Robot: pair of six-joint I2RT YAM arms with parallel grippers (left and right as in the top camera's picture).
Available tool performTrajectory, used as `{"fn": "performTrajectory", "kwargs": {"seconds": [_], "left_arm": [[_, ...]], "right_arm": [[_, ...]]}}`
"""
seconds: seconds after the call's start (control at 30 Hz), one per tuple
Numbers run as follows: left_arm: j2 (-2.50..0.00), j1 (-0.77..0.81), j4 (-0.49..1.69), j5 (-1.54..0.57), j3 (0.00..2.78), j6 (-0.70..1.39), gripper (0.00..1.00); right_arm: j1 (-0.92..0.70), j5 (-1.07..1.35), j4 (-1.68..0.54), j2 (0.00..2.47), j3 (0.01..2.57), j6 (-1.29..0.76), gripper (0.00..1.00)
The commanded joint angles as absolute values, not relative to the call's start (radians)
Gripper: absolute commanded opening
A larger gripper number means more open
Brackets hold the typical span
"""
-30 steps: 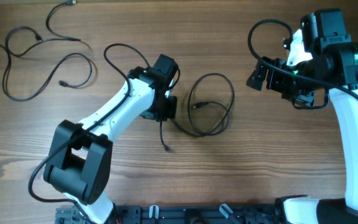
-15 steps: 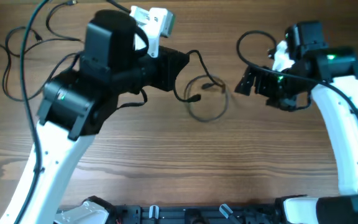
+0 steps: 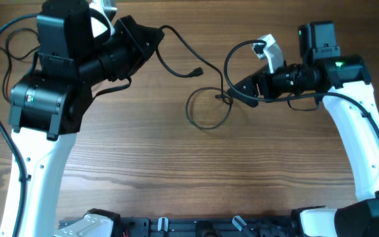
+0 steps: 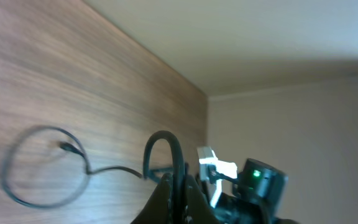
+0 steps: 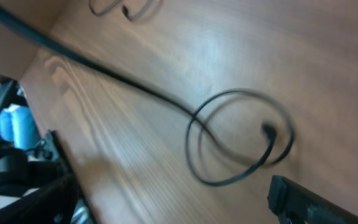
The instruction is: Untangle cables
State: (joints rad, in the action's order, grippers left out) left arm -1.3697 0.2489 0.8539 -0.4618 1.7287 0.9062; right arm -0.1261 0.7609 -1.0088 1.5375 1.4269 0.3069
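Jaws of the left gripper (image 3: pixel 155 34) are pinched shut on the cable (image 3: pixel 189 110), held high at 11 o'clock overhead; the cord drapes down to a loose loop near centre; the right gripper (image 3: pixel 237 89), spread wide and empty, hovers at the loop's 2 o'clock edge.

Left wrist: the cord arches out of the closed tips and falls to the loop at 9 o'clock.

Right wrist: the loop and plug (image 5: pixel 267 130) lie at 3 o'clock, nothing between the fingers; light, limp, probably slick; best pinched just behind the plug.
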Motion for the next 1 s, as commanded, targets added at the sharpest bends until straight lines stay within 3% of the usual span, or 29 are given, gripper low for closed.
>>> {"fn": "performTrajectory", "kwargs": {"seconds": [0.0,0.27,0.43,0.53,0.57,0.6,0.67,0.73,0.83,0.87,0.97], "left_arm": [[-1.362,0.25,0.844,-0.591,1.732,1.1,0.04],[-1.361,0.25,0.738,-0.691,1.732,1.335,0.04],[-1.361,0.236,0.732,-0.644,1.732,1.336,0.04],[-1.361,0.203,0.768,-0.611,1.732,1.336,0.04],[-1.361,0.193,0.775,-0.596,1.732,1.336,0.04],[-1.361,0.181,0.776,-0.593,1.732,1.336,0.04],[-1.361,0.163,0.776,-0.593,1.732,1.336,0.04],[-1.361,0.159,0.775,-0.593,1.732,1.336,0.04],[-1.361,0.159,0.776,-0.569,1.732,1.317,0.04],[-1.361,0.159,0.779,-0.531,1.732,1.28,0.11],[-1.364,0.159,0.864,-0.344,1.732,1.104,1.0]], "right_arm": [[-0.18,0.809,-0.896,1.541,1.425,0.395,0.97],[-0.32,0.683,-0.709,1.57,1.425,0.33,0.85],[-0.317,0.643,-0.65,1.571,1.426,0.229,0.76],[-0.316,0.643,-0.64,1.571,1.427,0.204,0.62],[-0.317,0.643,-0.64,1.571,1.427,0.198,0.5],[-0.316,0.642,-0.641,1.571,1.427,0.188,0.31],[-0.317,0.643,-0.646,1.571,1.427,0.17,0.16],[-0.317,0.643,-0.645,1.571,1.427,0.15,0.04],[-0.316,0.643,-0.644,1.567,1.428,0.092,0.04],[-0.317,0.643,-0.645,1.56,1.433,0.055,0.04],[-0.316,0.643,-0.643,1.52,1.465,-0.11,0.04]]}}
